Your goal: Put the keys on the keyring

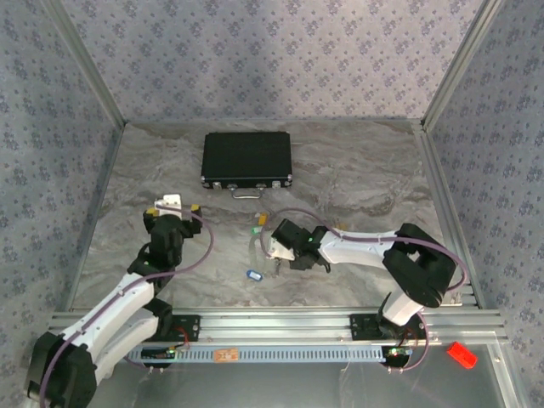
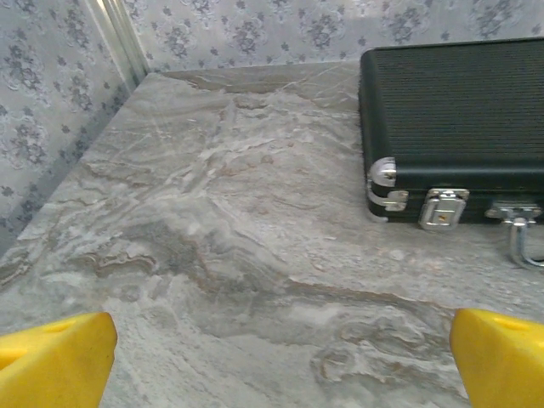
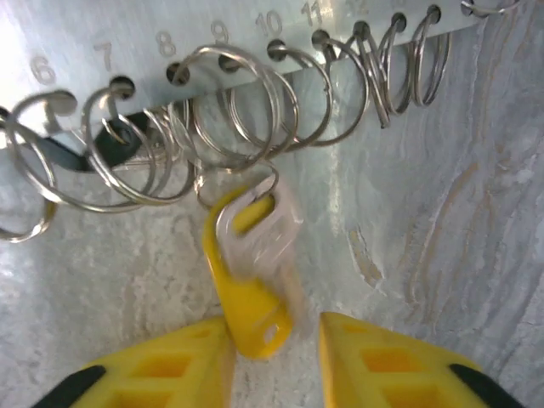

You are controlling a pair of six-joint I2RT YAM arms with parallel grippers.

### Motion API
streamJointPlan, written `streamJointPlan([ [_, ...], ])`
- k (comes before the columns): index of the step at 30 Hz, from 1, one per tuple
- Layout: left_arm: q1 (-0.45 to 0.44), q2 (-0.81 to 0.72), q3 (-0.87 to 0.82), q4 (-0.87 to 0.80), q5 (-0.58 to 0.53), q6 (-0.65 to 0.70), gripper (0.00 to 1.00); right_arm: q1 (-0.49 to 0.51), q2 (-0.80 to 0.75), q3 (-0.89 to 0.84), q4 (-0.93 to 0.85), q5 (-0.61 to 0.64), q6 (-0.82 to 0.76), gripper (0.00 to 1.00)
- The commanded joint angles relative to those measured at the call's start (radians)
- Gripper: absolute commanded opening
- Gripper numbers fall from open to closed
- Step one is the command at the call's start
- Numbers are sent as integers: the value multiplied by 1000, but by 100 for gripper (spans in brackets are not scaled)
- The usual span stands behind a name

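From above, the black case point(image 1: 246, 160) lies shut near the middle of the tabletop's point(image 1: 365, 178) far edge. The left gripper point(image 1: 175, 206) hangs over the left side, well apart from everything. The right gripper point(image 1: 274, 249) reaches to about the middle of the tabletop. A blue tag point(image 1: 252, 274) lies just beside it toward the near edge and a green tag point(image 1: 254, 228) just beyond it (the fine metal between them is hard to make out from up here).

On the left wrist camera, the left gripper point(image 2: 280, 361) is spread wide, its yellow fingers point(image 2: 51, 361) at the two bottom corners with bare tabletop point(image 2: 238, 221) between them. The black case point(image 2: 459, 106) sits ahead to the right.

On the right wrist camera, the keyring point(image 3: 229, 119) is a bunch of silvery rings threaded through a numbered metal strip point(image 3: 246, 34). A yellow-headed key point(image 3: 246, 280), somewhat blurred, hangs from a small ring there. Its lower end dips into the right gripper point(image 3: 276, 340), whose fingers point(image 3: 399, 370) stand a little apart. The key lies close to one finger with a sliver of gap at the other, so it is not pinched.
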Motion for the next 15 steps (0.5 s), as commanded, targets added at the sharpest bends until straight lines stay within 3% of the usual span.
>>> streamJointPlan([
  [1,43,39,30,96,77,82,100,-24,-62,-33,-96,46,16,39],
  [5,97,130,48,156,127,122,100,-111,-274,-57,-33,-76,84,50],
  [9,161,250,56,251,180,124,100,-327,-495,-137,199,-292,221,72],
  [12,194,332,58,331,225,130,100,-498,-563,-221,378,-293,322,75],
  [15,225,413,57,411,271,134,100,-655,-528,-290,545,-252,379,74],
])
